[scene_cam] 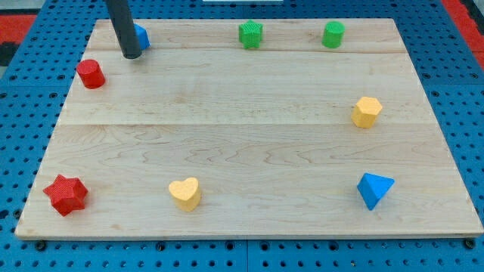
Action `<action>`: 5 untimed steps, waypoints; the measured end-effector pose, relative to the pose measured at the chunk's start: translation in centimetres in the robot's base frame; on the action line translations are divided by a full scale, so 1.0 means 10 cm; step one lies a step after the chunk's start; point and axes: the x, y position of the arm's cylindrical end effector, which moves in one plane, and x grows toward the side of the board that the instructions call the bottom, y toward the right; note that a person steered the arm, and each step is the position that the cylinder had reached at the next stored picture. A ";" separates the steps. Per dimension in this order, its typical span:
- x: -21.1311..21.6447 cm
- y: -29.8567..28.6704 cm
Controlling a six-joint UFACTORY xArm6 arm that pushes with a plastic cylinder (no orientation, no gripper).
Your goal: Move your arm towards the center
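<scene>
Straight dark grey rod, smooth and cylindrical, my tip (131,56) bluntly rounded

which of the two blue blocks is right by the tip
The blue block at the view's top left, partly hidden behind my tip. The blue triangular block sits far off at bottom right.

Single camera, raised at the board's (249,136) near edge, angled down, mount seemingly unseen

My tip (131,54) at board's (227,98) top-left corner.
</scene>
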 end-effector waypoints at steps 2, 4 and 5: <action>0.00 0.00; 0.15 0.00; 0.16 0.00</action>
